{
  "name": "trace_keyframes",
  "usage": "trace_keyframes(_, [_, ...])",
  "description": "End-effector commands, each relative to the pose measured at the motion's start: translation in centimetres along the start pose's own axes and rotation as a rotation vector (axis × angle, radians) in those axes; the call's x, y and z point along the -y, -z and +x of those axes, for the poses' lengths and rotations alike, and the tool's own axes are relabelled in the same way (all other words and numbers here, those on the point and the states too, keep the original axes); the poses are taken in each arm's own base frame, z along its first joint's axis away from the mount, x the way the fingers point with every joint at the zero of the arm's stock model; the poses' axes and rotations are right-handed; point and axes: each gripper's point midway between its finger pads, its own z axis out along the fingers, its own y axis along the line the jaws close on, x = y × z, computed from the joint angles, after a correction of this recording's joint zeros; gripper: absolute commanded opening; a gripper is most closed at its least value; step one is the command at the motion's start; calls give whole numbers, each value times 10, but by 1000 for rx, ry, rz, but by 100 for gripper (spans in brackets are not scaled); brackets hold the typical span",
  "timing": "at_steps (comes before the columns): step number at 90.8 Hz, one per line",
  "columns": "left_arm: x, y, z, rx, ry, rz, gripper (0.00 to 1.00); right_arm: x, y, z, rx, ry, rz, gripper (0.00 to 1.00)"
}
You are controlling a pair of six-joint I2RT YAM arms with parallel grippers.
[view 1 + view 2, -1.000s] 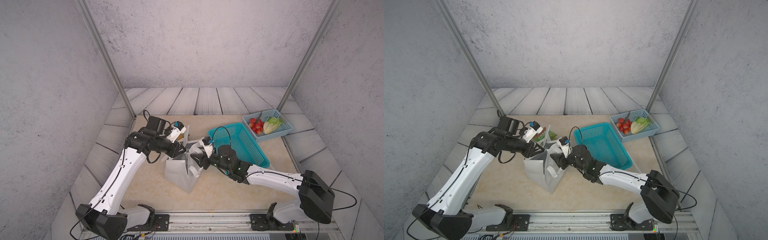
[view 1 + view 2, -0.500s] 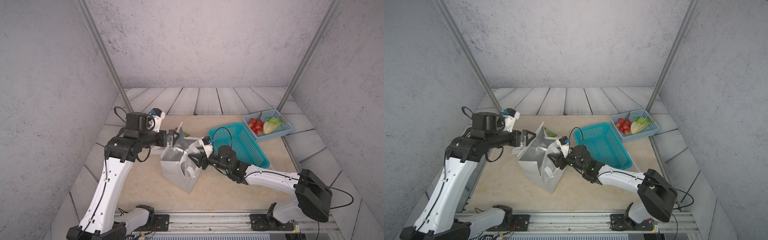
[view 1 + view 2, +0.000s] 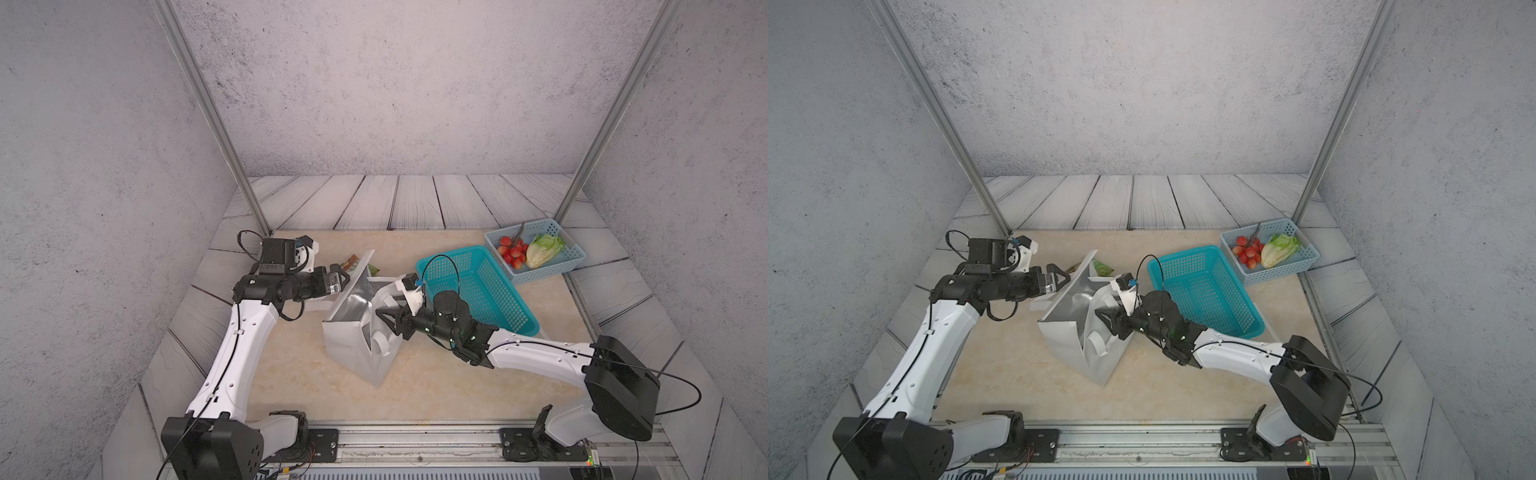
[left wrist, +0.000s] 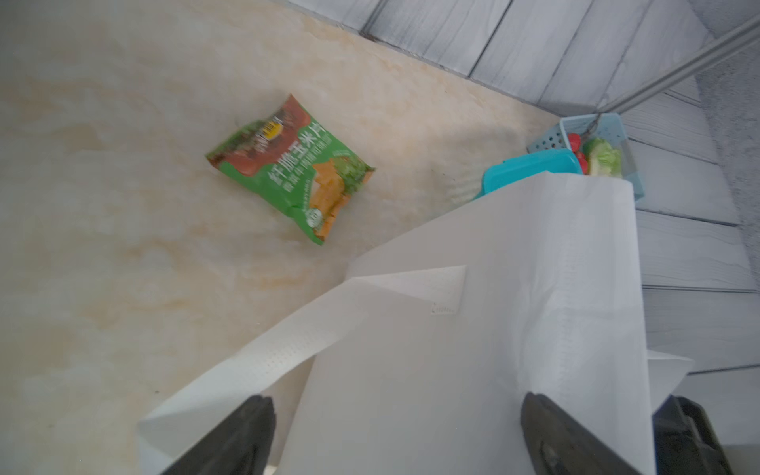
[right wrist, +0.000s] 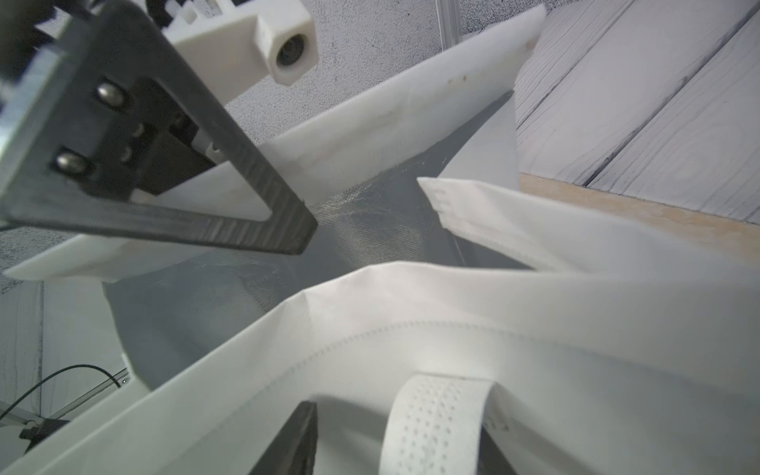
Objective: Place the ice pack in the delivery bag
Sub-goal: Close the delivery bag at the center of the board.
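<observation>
Delivery bag (image 3: 353,349) mouth likely kept open for ice pack, none visible; left hand (image 3: 343,277) spread wide at far rim (image 3: 362,269), right hand (image 3: 384,318) straddles near handle (image 5: 436,423), grip unclear.

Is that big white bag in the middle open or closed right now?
Open. In both top views the delivery bag gapes, its silver lining showing through the mouth; what lies inside cannot be told.
</observation>
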Motion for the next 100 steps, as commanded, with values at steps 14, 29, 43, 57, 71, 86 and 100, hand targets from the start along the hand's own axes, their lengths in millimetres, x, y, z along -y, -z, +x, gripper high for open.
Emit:
trace_keyframes(14, [38, -4, 26, -52, -15, 217, 100, -4, -18, -7, 17, 10, -39, 54])
trace_keyframes(29, [40, -3, 24, -47, -14, 223, 100, -4, -26, -13, 36, 14, -41, 54])
trace_keyframes(43, [31, -4, 28, -52, -24, 177, 100, -5, -28, -15, 42, 7, -50, 52])
trace_keyframes(57, [0, 12, 24, -26, 22, -7, 100, -3, -24, -6, 20, 10, -38, 52])
trace_keyframes(71, [36, 26, 2, 47, 65, 161, 100, -4, -27, 0, -5, 3, -50, 51])
trace_keyframes(86, [73, 57, -35, 139, 30, 261, 100, -1, -27, 4, -18, 1, -39, 51])
trace_keyframes(100, [28, 57, -37, 174, 88, 61, 100, 0, -26, 3, -19, 9, -36, 51])
